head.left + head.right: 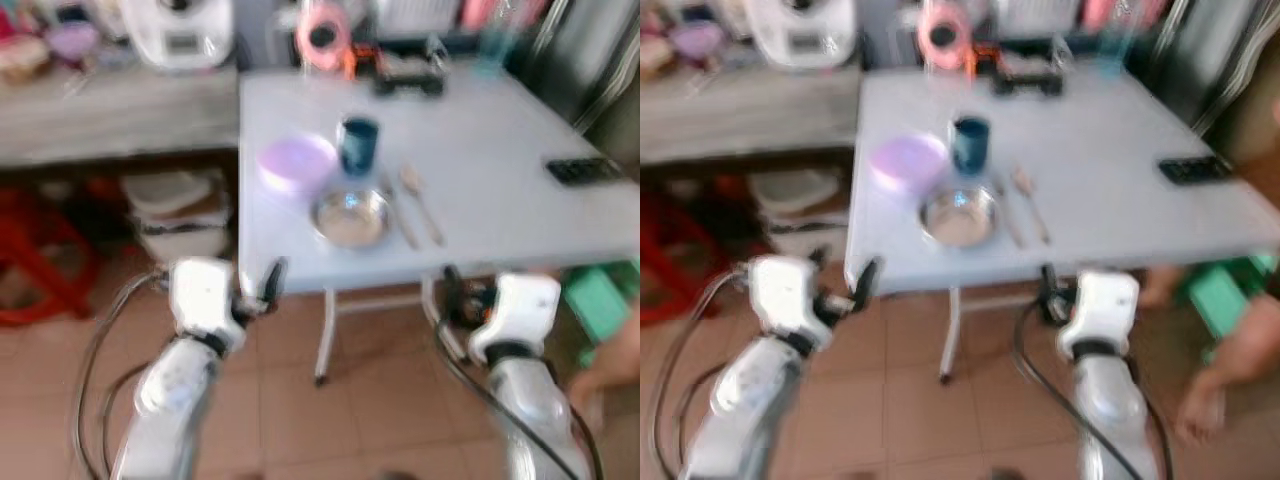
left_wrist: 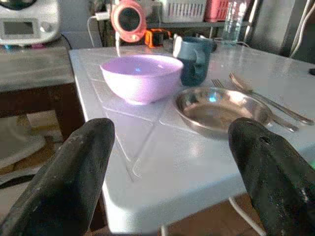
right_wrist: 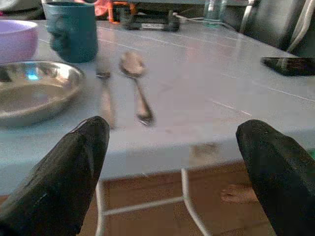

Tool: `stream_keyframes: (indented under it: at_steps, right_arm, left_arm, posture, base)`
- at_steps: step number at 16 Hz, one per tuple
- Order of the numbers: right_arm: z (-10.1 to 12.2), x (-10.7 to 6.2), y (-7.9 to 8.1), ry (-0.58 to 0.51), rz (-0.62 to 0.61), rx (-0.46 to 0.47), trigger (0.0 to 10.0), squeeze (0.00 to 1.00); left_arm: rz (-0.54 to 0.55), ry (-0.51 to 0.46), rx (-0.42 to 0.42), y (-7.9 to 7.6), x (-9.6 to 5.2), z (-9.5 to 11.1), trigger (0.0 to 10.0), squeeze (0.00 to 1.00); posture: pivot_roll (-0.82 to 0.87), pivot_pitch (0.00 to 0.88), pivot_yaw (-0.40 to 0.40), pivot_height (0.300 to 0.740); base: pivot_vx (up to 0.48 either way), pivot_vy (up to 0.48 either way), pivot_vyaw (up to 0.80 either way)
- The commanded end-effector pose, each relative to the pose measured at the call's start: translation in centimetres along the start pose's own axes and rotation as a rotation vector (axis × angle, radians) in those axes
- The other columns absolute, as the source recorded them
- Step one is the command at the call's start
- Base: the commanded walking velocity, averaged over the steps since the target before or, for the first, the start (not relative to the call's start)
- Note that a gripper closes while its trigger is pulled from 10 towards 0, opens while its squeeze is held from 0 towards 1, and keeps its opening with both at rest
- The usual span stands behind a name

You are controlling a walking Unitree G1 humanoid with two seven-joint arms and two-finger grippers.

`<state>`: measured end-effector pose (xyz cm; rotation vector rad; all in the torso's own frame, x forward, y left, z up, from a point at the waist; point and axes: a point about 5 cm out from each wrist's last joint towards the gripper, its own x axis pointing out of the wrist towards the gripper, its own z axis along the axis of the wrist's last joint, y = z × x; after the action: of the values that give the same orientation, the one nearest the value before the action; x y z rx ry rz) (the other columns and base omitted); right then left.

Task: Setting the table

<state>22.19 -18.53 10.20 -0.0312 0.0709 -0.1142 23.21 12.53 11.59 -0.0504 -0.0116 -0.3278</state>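
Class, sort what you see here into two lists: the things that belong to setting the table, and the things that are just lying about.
Belongs to the job:
purple bowl
teal mug
metal plate
fork
spoon
white table

Just lying about:
black remote
white appliance
pink round device
red stool

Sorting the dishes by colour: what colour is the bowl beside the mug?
Light purple bowl, clearest in the left wrist view.
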Motion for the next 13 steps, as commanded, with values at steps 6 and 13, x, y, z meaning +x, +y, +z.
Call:
stream_keyframes:
  at_steps: [6,13]
  right_arm:
    - [0.8,0.5,1.2,-0.036,0.047,0.012,10.0,0.00]
    - [0.8,1.2,1.1,-0.032,0.060,0.010,10.0,0.00]
  left_arm:
    - [0.063,-0.007,0.021,1.3,-0.1,0.1,10.0,0.00]
    - [0.034,-0.004,0.045,1.6,-0.3,0.1,10.0,0.00]
  posture:
    - [0.02,0.014,-0.001,0.740]
    - [0.03,0.012,-0.007,0.740]
  base:
    - [0.277,0.000,0.00]
    - [0.000,0.000,0.00]
